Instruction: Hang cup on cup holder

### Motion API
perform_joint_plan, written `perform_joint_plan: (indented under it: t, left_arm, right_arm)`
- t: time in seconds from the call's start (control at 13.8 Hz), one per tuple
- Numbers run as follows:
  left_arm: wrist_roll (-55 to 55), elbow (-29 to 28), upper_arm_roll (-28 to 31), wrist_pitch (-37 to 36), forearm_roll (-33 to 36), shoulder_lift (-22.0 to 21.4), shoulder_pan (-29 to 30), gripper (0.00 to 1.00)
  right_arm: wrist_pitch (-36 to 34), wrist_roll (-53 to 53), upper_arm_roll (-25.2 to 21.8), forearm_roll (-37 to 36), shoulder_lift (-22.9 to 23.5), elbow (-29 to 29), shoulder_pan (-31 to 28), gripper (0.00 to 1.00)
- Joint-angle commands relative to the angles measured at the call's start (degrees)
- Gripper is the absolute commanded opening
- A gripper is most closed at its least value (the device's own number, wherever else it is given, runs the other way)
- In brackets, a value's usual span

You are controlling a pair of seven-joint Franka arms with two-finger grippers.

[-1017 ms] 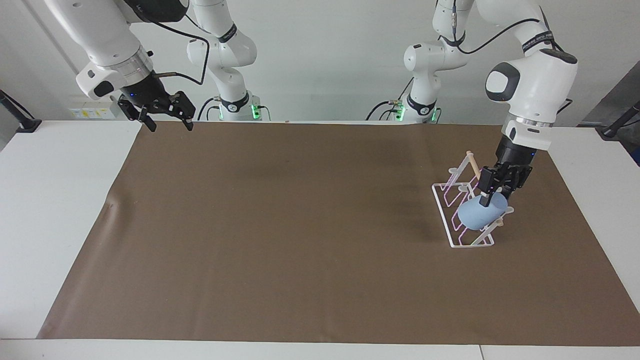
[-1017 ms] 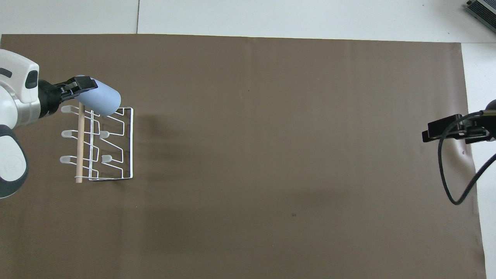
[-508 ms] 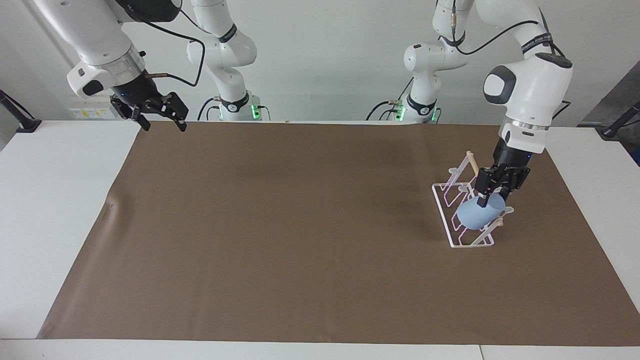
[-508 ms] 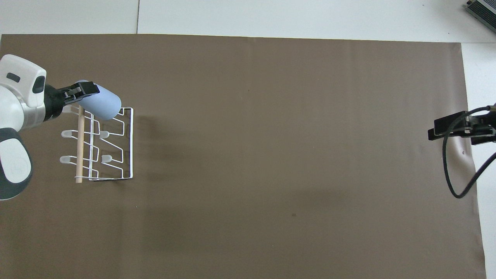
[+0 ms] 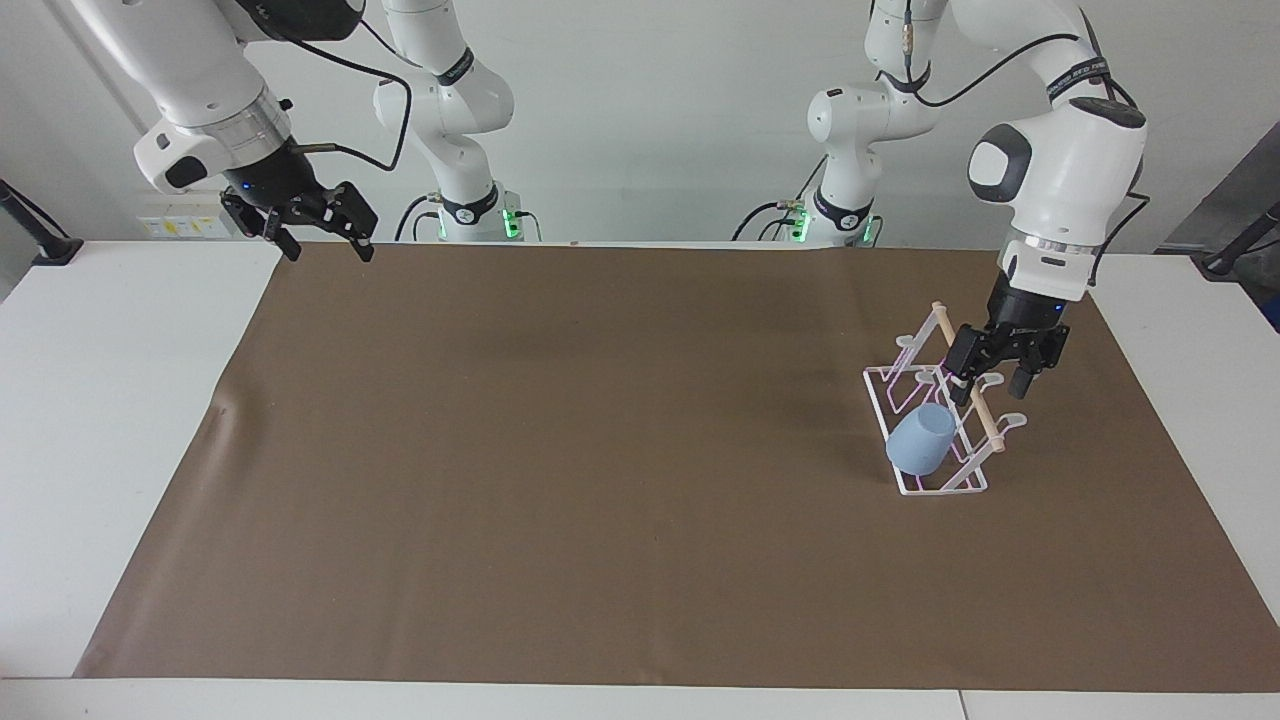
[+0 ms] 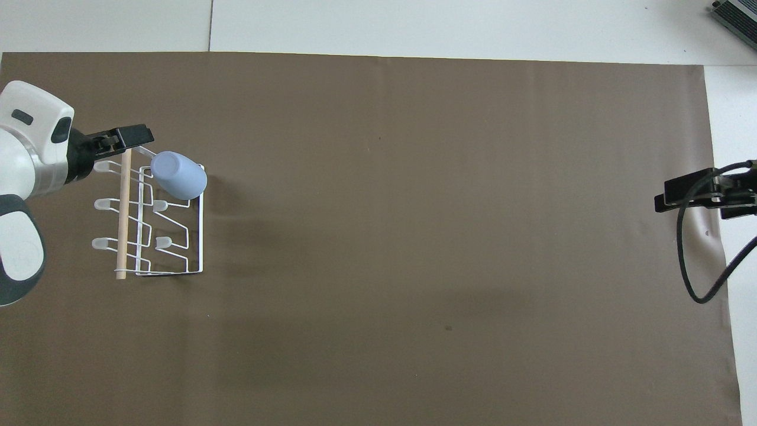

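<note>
The light blue cup [image 5: 920, 438] [image 6: 179, 175] hangs tilted, mouth down, over a slanted prong of the white wire cup holder [image 5: 940, 489] [image 6: 201, 236]. It is at the rack's end farthest from the robots. My left gripper [image 5: 990, 386] [image 6: 136, 137] hovers open just above the holder's wooden dowel [image 5: 985, 415], apart from the cup and holding nothing. Over the mat's side edge at the right arm's end, my right gripper [image 5: 330, 250] [image 6: 674, 195] waits raised and open, with nothing between its fingers.
A brown mat [image 5: 600, 450] covers most of the white table [image 5: 120, 400]. The holder stands toward the left arm's end of the mat. A black cable [image 6: 686, 266] loops from the right gripper. A grey device [image 6: 733, 18] lies off the mat's corner.
My left gripper opened and let go of the cup. The cup dropped onto the prong and tilted. The right gripper moved a little outward.
</note>
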Motion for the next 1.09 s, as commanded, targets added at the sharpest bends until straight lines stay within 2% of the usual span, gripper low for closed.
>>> perform_joint_plan:
  t: [0.0, 0.29, 0.51, 0.65, 1.02]
  left_arm:
    - [0.74, 6.41, 0.79, -11.25, 1.28, -0.90, -0.77, 1.00]
    - [3.81, 16.78, 0.70, -28.82, 3.46, -0.72, -0.77, 1.00]
    - [12.14, 21.10, 1.05, -40.17, 4.80, -0.90, -0.24, 1.00]
    - [16.12, 20.33, 1.14, -43.01, 5.85, -1.68, -0.15, 1.00]
    - [15.60, 18.66, 0.97, -44.25, 6.82, -2.74, -0.77, 1.00]
  right_arm:
    - [0.54, 0.47, 8.29, -0.26, -0.59, -0.07, -8.02, 1.00]
    - [0.28, 0.38, 8.40, -0.26, -0.60, 0.02, -8.12, 1.00]
    - [0.19, 0.38, 8.05, -0.26, -0.68, 0.02, -7.60, 1.00]
    - [0.19, 0.38, 7.53, -0.35, -0.60, 0.02, -7.16, 1.00]
    - [0.27, 0.38, 3.93, -1.23, 0.10, 0.11, -3.92, 1.00]
